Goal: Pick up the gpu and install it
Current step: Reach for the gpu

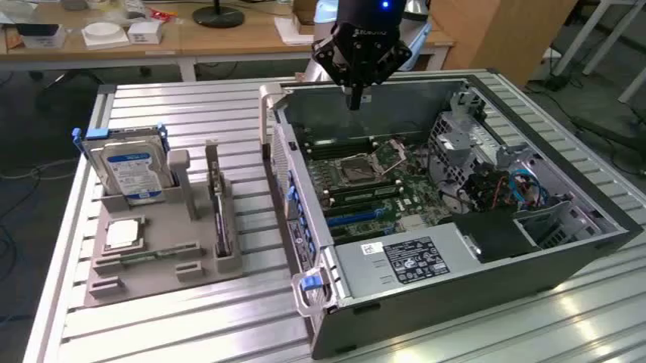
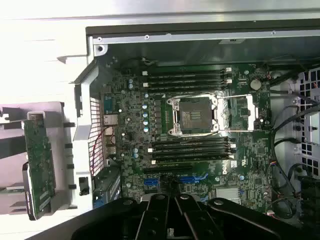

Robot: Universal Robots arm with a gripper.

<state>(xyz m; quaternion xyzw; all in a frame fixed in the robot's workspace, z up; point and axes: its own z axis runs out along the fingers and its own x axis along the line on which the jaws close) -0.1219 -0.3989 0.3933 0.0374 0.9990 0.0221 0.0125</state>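
Now the fingers point(image 1: 355, 95) press together on nothing; the gripper point(image 1: 355, 104) hangs at the exterior view's upper centre, over the open case point(image 1: 454, 302). Well apart, at that view's left, the gpu point(image 1: 220, 223) stands edge-on in a grey rack point(image 1: 162, 227).

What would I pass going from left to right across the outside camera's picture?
Across the exterior view, from its left to its right: hard drive → gpu, standing edge-on → CPU socket inside the open case → blue cables.
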